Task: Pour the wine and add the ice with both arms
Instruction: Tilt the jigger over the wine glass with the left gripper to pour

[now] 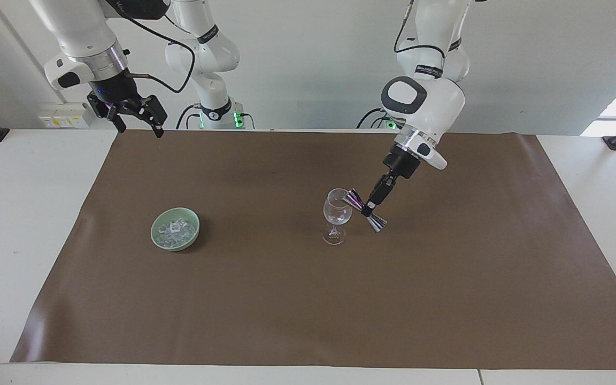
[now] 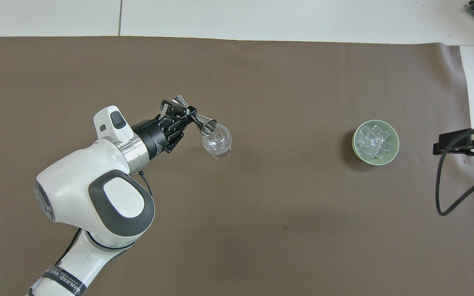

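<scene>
— Where is the heap of small clear ice cubes (image 1: 176, 230) found?

— In the pale green round bowl (image 2: 395, 147), set on the brown mat (image 1: 308, 299) of the worktop toward the right arm's end — well apart from both pincers.

— And the pincers?

— The left pincer (image 1: 368, 207) is clamped on the waist of a shiny metal double-cone jigger (image 2: 204, 121), tilted with its mouth at the rim of the clear stemmed wine glass (image 1: 337, 215). The right pincer (image 1: 136, 113) is held spread wide, raised over the mat's right end.

Brown mat (image 1: 286, 299) over white table (image 1: 19, 224)
</scene>
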Robot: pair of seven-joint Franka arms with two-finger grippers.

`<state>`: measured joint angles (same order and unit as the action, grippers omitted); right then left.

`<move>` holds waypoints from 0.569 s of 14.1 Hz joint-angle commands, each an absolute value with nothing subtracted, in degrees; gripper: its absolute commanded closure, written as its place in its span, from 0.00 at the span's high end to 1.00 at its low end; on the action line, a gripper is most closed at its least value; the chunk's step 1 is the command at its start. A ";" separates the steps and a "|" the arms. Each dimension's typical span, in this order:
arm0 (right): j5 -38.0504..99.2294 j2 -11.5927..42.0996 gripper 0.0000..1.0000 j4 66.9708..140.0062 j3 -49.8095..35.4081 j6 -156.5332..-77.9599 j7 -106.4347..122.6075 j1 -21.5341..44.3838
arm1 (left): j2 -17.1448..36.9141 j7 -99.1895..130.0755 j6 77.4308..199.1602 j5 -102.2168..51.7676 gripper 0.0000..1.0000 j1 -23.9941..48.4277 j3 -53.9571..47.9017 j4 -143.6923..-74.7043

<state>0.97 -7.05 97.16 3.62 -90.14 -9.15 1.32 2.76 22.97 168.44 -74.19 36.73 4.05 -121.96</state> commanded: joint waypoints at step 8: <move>1.58 -8.44 1.00 98.61 3.43 -90.53 -9.05 0.97 | 0.44 12.57 170.68 -73.39 0.00 38.23 4.92 -123.84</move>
